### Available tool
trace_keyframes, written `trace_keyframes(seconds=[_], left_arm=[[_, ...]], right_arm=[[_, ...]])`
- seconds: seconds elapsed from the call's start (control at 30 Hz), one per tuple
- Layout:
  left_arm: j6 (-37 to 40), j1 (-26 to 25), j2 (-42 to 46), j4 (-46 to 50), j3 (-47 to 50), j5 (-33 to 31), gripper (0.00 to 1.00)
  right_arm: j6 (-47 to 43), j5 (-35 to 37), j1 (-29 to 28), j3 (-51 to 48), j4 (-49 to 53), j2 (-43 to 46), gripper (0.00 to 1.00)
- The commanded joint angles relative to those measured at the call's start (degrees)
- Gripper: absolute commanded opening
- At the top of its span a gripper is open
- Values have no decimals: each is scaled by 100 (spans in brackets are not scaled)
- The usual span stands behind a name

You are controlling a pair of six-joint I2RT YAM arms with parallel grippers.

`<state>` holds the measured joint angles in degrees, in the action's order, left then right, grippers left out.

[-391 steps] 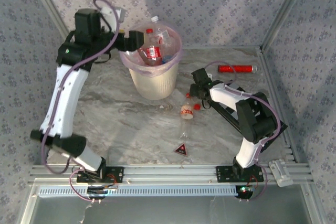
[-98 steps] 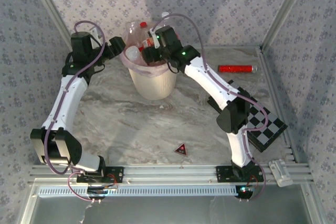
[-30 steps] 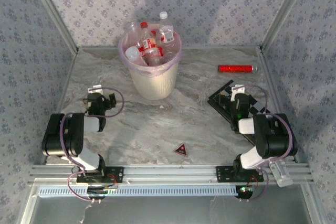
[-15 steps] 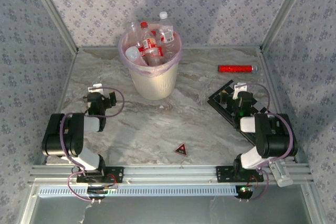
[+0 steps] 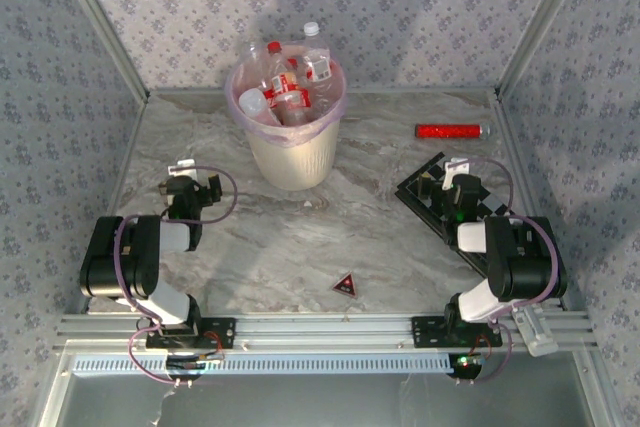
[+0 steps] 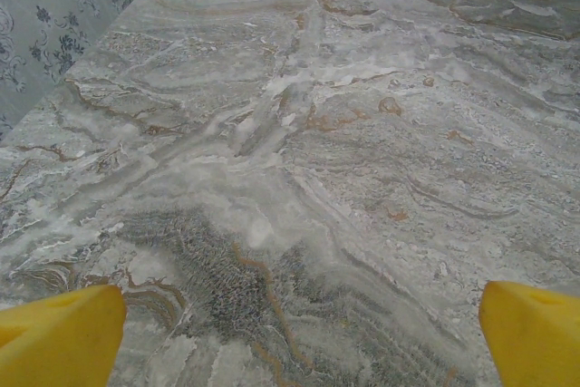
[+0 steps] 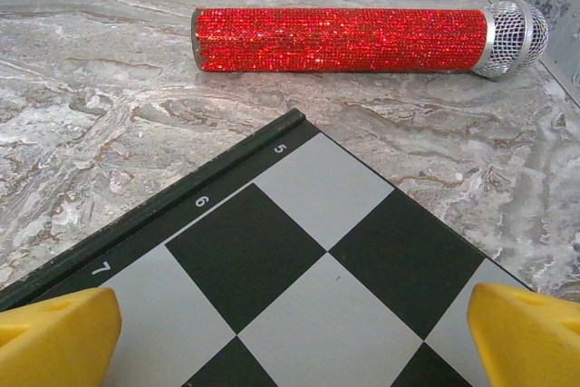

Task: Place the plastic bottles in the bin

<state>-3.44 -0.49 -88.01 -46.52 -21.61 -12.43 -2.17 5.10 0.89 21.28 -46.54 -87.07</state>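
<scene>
Plastic bottles (image 5: 287, 87) fill the bin (image 5: 290, 162) at the table's (image 5: 300, 237) far edge, necks mostly up; red labels illegible. Chessboard (image 7: 299, 278) border reads 5, 6, 7. Left gripper (image 6: 294, 337) and right gripper (image 7: 290, 337): spread wide, empty.

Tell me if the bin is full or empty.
Full. In the top view the bin stands upright, and plastic bottles are heaped in it, several sticking up above its lilac-lined rim.

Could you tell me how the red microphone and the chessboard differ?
The microphone is a red glittery cylinder with a silver head; the chessboard is a flat checked board. The microphone lies uncovered; the chessboard sits partly under the right gripper. Both rest on the table.
</scene>
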Motion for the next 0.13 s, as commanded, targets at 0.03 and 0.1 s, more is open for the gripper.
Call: trace_keyframes(seconds=[0.03,0.1], left_arm=[[60,-35,11,-187,-116,63,100],[63,-32,13,-183,-117,63,100]], right_arm=[[87,-44,26,132,36,-21,100],[86,-45,26,126,31,-21,100]])
